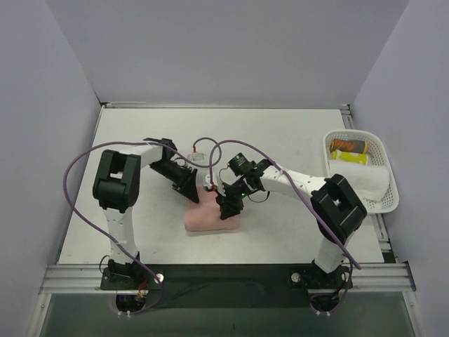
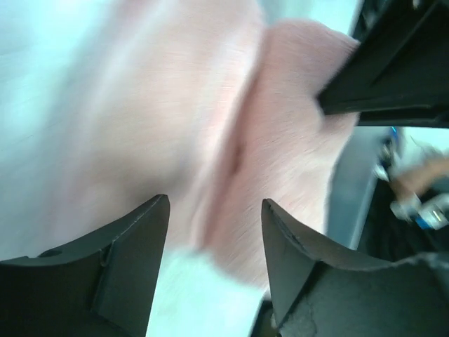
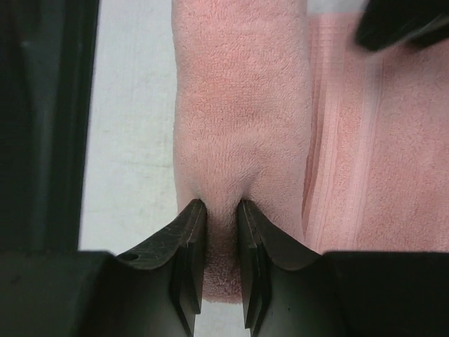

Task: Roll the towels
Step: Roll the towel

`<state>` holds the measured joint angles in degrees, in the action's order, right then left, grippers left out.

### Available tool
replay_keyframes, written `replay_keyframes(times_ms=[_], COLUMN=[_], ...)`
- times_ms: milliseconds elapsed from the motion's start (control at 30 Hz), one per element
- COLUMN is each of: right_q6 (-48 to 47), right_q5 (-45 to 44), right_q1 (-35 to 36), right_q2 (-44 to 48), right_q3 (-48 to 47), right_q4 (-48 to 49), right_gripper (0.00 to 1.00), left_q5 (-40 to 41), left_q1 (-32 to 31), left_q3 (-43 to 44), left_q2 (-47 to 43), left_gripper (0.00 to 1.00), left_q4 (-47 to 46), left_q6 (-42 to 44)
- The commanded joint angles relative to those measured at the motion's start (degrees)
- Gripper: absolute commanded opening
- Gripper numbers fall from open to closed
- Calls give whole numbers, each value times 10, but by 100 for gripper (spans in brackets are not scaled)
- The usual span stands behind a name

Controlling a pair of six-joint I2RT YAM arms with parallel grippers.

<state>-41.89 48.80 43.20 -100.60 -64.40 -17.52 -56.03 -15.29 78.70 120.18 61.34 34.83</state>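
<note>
Pink towel, roll lengthwise from right fingers

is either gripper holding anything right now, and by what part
The right gripper pinches the pink towel by the end of its rolled fold. The left gripper is open, holding nothing.

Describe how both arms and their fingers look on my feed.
Both arms match: the left arm and right arm have white links, blocky black joint housings and a looping purple cable each. The fingers are matte black, tapered wedges. A small green light shows near the right wrist.
</note>
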Motion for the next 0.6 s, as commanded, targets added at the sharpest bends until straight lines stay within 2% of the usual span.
replay_keyframes(times_ms=[0, 67, 167, 367, 467, 567], right_q6=[41, 67, 85, 85, 75, 60], right_q5=[54, 68, 109, 167, 181, 198], right_q1=[-4, -14, -28, -72, -87, -102], right_q2=[-35, -47, -80, -163, -198, -230], right_q3=[-13, -21, -56, -111, -134, -152], right_q4=[-180, -188, -229, -291, -306, -319], right_gripper=[0, 0, 0, 0, 3, 9], left_q5=[27, 33, 49, 70, 91, 136], left_q1=[74, 104, 128, 127, 83, -11], left_q3=[-35, -63, -88, -197, -246, -290], left_q2=[-93, -121, -182, -366, -440, -498], left_gripper=[67, 68, 68, 68, 70, 70], left_q4=[-161, -203, -217, -212, -202, -211], left_q6=[-60, -91, -96, -6, 54, 95])
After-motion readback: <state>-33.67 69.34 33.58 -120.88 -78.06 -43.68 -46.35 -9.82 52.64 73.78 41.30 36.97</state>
